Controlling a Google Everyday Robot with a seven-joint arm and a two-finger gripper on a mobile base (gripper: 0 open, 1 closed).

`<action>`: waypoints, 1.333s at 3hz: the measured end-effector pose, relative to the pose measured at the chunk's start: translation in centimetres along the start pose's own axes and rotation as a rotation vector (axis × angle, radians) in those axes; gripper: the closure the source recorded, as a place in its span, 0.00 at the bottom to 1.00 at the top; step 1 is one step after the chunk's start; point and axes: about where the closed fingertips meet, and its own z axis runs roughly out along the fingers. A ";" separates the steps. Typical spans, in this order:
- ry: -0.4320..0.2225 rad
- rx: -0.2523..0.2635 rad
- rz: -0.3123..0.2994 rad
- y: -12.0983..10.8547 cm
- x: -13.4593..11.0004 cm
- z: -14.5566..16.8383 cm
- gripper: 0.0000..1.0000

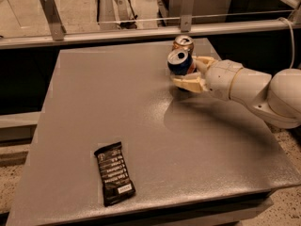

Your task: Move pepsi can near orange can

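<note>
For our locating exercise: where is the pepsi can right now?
In the camera view, the pepsi can is held tilted in the gripper at the far right of the table, just in front of the orange can.

A single view covers the scene. The camera sits high, above the near edge of the grey table (141, 126), and looks down at a slant across it toward the metal rail (117, 32) at the far side. It stands at a middling range, so nearly the whole tabletop fits in frame, with the near corners cut off. The arm (244, 86) enters from the right edge. The gripper (187, 71) is by the far right of the table, fingers clasping the pepsi can (179, 62).
</note>
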 end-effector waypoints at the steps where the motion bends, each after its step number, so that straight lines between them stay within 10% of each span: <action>1: -0.010 0.023 0.017 -1.3 0.5 -0.4 1.00; 4: -0.087 0.117 0.103 -4.5 2.2 -1.3 1.00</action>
